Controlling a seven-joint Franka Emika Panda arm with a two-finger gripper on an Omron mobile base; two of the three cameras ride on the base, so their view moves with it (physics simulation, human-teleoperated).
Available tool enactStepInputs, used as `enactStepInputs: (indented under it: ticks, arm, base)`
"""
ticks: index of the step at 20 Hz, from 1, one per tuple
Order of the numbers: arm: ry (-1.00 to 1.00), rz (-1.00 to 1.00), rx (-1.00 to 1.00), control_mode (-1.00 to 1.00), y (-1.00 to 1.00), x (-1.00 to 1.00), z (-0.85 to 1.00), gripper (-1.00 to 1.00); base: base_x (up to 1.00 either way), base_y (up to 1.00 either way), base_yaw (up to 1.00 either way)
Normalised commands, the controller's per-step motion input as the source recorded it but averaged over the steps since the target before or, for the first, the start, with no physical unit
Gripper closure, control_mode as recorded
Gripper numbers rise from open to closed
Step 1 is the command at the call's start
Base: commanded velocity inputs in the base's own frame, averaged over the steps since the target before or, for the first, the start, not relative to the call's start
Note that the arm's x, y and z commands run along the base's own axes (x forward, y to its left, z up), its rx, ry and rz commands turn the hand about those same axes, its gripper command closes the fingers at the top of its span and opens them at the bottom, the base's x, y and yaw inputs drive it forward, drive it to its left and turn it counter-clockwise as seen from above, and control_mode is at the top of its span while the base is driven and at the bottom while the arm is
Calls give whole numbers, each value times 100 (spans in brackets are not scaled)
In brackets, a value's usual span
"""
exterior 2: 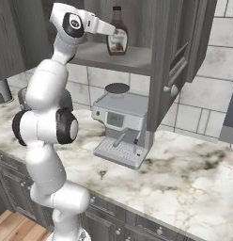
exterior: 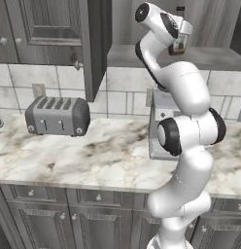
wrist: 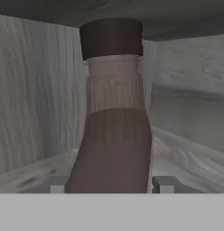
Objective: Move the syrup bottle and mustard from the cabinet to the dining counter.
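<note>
Showing glossy white rounded arm (exterior: 188, 97) links, dark round joint caps ringed in black, pale grey hand block, small grey finger tips (wrist: 164, 184).

No readable text, brand, number or sign anywhere. Syrup bottle (exterior 2: 117, 38) has a pale label w/ red on it, but too blurred to make out any letters. Coffee machine (exterior 2: 122, 127) has a small dark front panel, no legible chars. Toaster (exterior: 58, 115) shows knobs only, no markings.
</note>
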Motion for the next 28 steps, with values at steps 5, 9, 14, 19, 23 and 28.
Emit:
enactStepInputs:
  ticks: [5, 9, 14, 19, 23, 28]
  arm:
    - [-24, 0, 1, -100, 0, -100, -25, 100]
    - [-21, 0, 4, -100, 0, -100, 8, 100]
    - [-3, 1, 4, -100, 4, -100, 36, 100]
    - [2, 6, 0, -100, 30, -100, 32, 100]
    - [9, 7, 0, -100, 33, -100, 21, 100]
    - [8, 10, 0, -100, 34, -100, 0, 100]
  base:
    - [0, 0, 0]
    - [0, 0, 0]
    - [0, 0, 0]
    - [0, 0, 0]
    - [0, 0, 0]
    - [0, 0, 0]
